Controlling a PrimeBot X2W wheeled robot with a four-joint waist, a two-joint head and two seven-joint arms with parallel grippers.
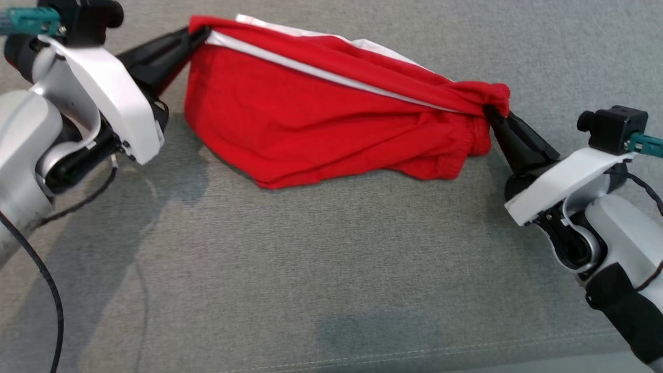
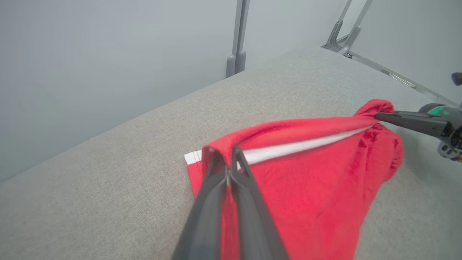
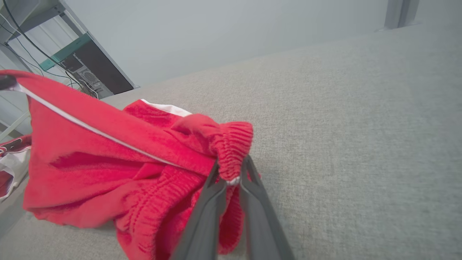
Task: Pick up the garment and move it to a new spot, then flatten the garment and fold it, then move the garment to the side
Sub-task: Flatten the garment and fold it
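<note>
The left hand (image 1: pixel 199 36) and right hand (image 1: pixel 489 111) are gripping opposite ends of the garment (image 1: pixel 311 119), which is sagging onto the bench (image 1: pixel 311 259). Flattening, folding and side placement are apparently remaining.

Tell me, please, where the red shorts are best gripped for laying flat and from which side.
Probably both ends of the top edge: the left gripper from the left on the leg end, the right gripper from the right on the gathered waistband. The red shorts sag onto the bench between them.
</note>
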